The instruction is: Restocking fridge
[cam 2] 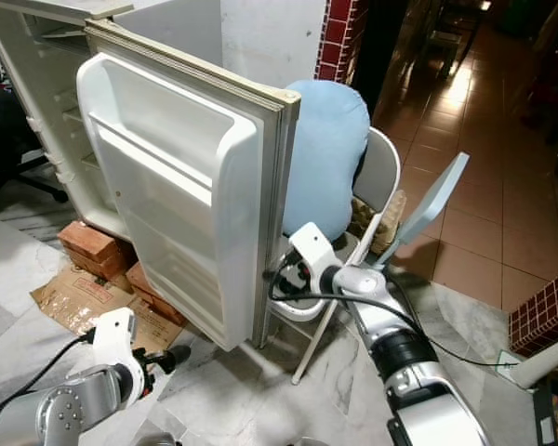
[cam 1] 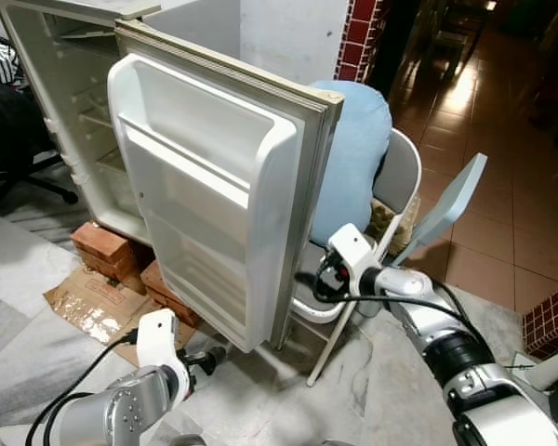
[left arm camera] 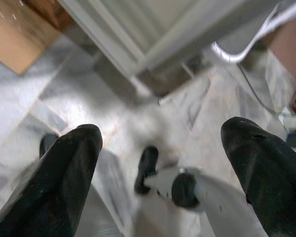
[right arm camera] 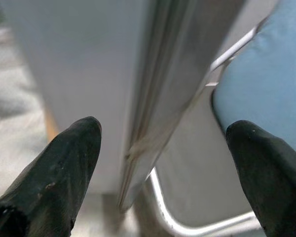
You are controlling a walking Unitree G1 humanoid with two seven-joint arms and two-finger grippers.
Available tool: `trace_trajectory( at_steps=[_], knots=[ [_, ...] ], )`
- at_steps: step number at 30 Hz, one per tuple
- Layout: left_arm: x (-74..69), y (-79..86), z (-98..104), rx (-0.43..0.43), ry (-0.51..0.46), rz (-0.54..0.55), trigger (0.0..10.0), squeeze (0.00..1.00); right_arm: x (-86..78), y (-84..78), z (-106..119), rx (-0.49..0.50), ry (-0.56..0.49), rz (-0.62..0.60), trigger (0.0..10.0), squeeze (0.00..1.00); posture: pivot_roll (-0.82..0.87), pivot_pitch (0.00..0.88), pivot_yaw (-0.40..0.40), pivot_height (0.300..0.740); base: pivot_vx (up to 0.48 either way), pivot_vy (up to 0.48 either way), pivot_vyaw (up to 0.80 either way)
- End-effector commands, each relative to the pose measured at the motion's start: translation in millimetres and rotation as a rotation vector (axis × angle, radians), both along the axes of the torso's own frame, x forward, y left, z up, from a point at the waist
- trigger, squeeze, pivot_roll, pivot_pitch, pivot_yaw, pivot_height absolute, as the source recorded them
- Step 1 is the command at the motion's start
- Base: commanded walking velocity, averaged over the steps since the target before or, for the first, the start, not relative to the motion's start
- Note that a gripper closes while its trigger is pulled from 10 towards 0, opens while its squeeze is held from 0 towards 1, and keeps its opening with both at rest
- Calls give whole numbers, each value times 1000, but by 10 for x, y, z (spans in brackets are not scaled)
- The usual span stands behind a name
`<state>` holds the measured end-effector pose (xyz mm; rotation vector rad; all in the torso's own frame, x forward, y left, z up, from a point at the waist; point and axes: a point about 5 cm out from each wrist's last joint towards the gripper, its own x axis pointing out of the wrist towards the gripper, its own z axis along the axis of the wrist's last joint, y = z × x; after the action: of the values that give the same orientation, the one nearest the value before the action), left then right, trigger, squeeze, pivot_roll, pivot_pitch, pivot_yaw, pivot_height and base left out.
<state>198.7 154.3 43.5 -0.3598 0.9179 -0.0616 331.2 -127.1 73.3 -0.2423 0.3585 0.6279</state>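
While the white fridge door (cam 1: 205, 195) is standing wide open, its moulded inner shelves are facing the robot and its outer edge is sitting just beside a grey folding chair (cam 1: 400, 177). A pale blue cushion (cam 1: 353, 158) is leaning against the chair back, behind the door edge. The white fridge cabinet (cam 1: 65, 102) is resting on red bricks (cam 1: 107, 249), with a flattened brown cardboard sheet (cam 1: 88, 302) lying on the grey marble floor (cam 1: 353, 381) in front of them. Printing on the cardboard is too small to read, and no brand mark is legible on the door or cabinet.

The right gripper (right arm camera: 163, 143) is reaching towards the lower outer edge of the door, at the height of the chair seat. In the right wrist view its two black fingers (right arm camera: 64, 168) are spread wide apart, straddling the door edge without closing on it; the cushion is lying just beyond one finger. The left gripper (left arm camera: 160, 158) is hanging low near the bottom corner of the door, pointing at the floor, its fingers likewise spread and holding nothing. A black office chair (cam 1: 9, 139) is standing to the left of the cabinet. Brown tiles (cam 1: 502, 139) are running down a corridor behind the folding chair.
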Motion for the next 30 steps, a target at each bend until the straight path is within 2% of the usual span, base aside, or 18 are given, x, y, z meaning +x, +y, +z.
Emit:
trace_trajectory(
  at_steps=[1,2,3,8,12,15,20,23,24,27,29,30],
  knots=[
    [99,77,63,70,-61,42,10000,0,21,-47,47,45,-36,-77,10000,0,88,0,-44,740,0,0,0],
    [158,151,84,143,-106,57,10000,0,-11,-67,36,96,-51,-128,10000,0,78,0,-45,740,0,0,0],
    [174,174,91,169,-120,58,10000,0,-21,-74,32,108,-57,-141,10000,0,75,0,-45,740,0,0,0],
    [245,247,111,229,-159,55,10000,0,-55,-102,19,165,-56,-206,10000,0,70,0,-44,740,0,0,0],
    [319,329,129,270,-186,67,10000,0,-76,-134,50,184,-92,-256,10000,0,59,0,-38,740,0,-348,0],
    [369,397,118,305,-213,83,10000,0,-107,-191,124,234,-125,-317,10000,0,46,0,-39,740,0,-432,0],
    [375,449,44,334,-217,103,10000,0,-354,-201,117,288,-121,-337,10000,0,35,0,-47,740,0,-472,0],
    [369,438,26,335,-215,102,10000,0,-436,-190,73,278,-102,-327,10000,0,31,0,-47,740,0,-472,0],
    [358,411,7,331,-215,98,10000,0,-535,-210,-22,239,-75,-332,10000,0,25,0,-47,740,0,-472,0],
    [366,375,5,336,-240,103,10000,0,-634,-258,-96,229,-48,-371,10000,0,23,0,-45,740,0,-480,0],
    [383,389,24,343,-259,136,10000,0,-647,-261,-89,225,-42,-375,10000,0,19,0,-43,740,0,0,0],
    [412,430,60,369,-289,188,10000,0,-641,-258,-78,226,-43,-376,10000,0,19,0,-42,740,0,0,0]
  ],
)
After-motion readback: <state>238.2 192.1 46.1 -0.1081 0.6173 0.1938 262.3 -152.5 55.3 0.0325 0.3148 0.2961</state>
